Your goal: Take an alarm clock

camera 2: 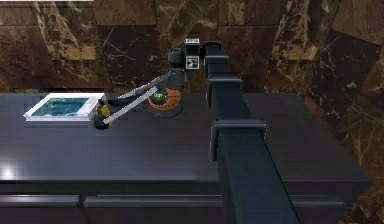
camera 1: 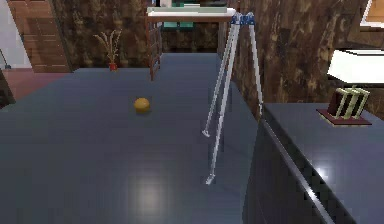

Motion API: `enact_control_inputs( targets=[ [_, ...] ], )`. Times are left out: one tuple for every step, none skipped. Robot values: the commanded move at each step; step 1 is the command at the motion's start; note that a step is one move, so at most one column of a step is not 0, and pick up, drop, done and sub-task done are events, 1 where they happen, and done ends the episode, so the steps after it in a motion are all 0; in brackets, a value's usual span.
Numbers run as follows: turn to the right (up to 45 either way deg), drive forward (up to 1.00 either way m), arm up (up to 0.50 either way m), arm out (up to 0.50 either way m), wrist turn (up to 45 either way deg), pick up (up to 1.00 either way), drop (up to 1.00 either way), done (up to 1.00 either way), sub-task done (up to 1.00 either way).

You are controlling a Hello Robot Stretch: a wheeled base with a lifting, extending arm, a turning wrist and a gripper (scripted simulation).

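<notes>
In the arm side view my dark arm (camera 2: 235, 130) reaches out over a dark tabletop (camera 2: 300, 140) toward a brown marbled wall. Its gripper (camera 2: 101, 122) points left and down, and the thin fingers (camera 2: 125, 108) end low over the tabletop. A small round thing (camera 2: 165, 98) with an orange rim and a dark green middle sits on the table right at the gripper's body. I cannot tell whether the gripper holds anything, nor whether it touches the round thing.
A white-framed teal flat thing (camera 2: 62, 107) lies on the table left of the fingers. In the forward view a tripod (camera 1: 230, 90) stands on the dark floor, with an orange ball (camera 1: 143, 104) left of it. A dark cabinet (camera 1: 310, 170) with a lamp (camera 1: 356, 66) stands at the right.
</notes>
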Motion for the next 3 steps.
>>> enact_control_inputs(
  targets=[
    [0.0,0.0,0.0,0.0,45.0,0.0,0.0,0.0,0.0],
    [0.0,0.0,0.0,0.0,24.0,0.0,0.0,0.0,0.0],
    [0.0,0.0,0.0,0.0,0.0,1.0,0.0,0.0,0.0]
  ],
)
